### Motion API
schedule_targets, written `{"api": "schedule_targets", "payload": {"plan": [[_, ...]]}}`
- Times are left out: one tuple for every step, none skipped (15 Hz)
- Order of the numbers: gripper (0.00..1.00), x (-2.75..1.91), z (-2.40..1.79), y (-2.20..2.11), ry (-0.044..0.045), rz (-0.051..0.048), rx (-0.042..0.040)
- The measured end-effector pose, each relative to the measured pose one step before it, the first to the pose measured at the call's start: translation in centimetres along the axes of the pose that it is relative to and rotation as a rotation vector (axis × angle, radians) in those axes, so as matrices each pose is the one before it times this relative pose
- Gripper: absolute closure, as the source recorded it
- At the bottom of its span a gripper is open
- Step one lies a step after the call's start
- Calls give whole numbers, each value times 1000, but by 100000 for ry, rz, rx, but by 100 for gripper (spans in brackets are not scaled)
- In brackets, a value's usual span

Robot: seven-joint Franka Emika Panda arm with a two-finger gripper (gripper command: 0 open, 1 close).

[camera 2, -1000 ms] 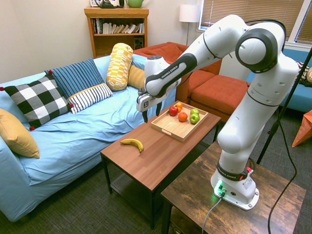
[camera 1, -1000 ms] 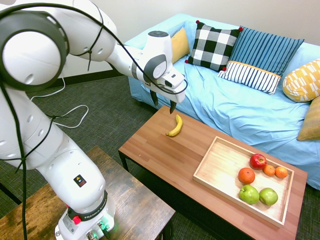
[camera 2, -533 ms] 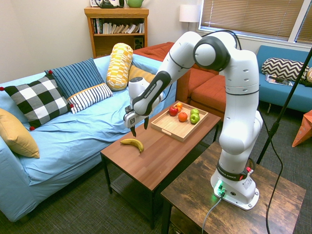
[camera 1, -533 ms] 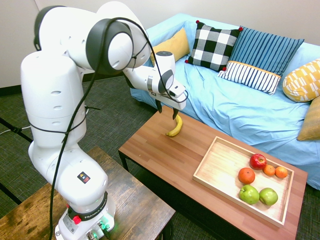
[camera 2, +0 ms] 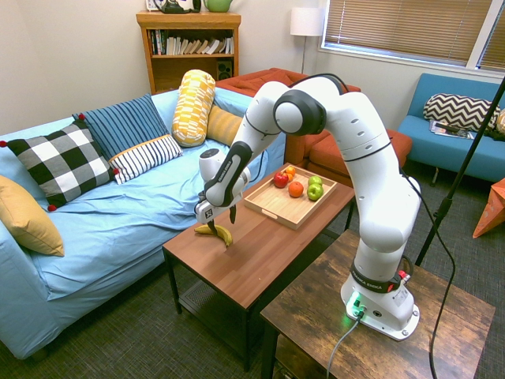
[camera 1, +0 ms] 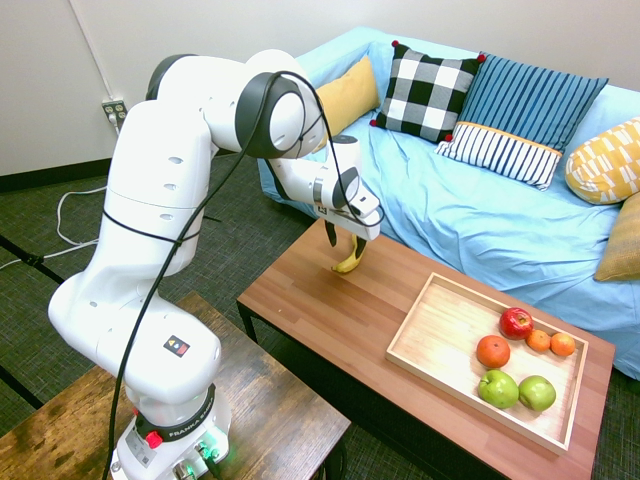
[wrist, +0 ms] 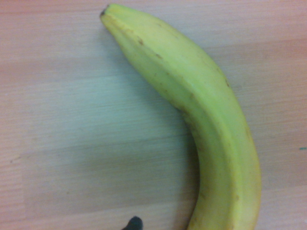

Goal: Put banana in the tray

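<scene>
A: Where's the banana [camera 1: 348, 264] right now?
B: Lying on the reddish table [camera 1: 330, 320], well apart from the wooden tray [camera 1: 440, 335]. Gripper [camera 1: 344, 240] sits right over it, fingers spread on either side, nothing clamped.

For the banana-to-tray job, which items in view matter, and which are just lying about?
Belongs to the job:
- banana, lying on the table
- tray, light wood, at the table's other end
- tool, open, down over the banana

Just lying about:
- red apple, oranges and green apples in the tray
- cushions on the sofa
</scene>
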State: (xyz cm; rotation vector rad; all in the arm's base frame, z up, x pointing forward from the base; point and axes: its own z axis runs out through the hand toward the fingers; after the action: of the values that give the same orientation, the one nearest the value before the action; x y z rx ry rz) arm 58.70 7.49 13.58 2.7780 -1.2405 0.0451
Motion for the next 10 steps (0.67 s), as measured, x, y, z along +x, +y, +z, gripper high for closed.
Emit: {"api": "schedule_targets", "payload": {"plan": [[0,314,637,-241,-161,729,-240],[0,218,428,-214,-127,524,-57],[0,192,273,-208,-230,550,138],[0,233,224,-138,-86,402,34],[0,298,210,-78,-143,467,-165],[0,337,224,-39,-236,379,-202],[0,312,222,-94,-50,228,-189],[0,209,323,-87,-170,288,-236],[0,154,267,-174,-422,222,-43],[0,129,324,-145,-358,-143,-392]]}}
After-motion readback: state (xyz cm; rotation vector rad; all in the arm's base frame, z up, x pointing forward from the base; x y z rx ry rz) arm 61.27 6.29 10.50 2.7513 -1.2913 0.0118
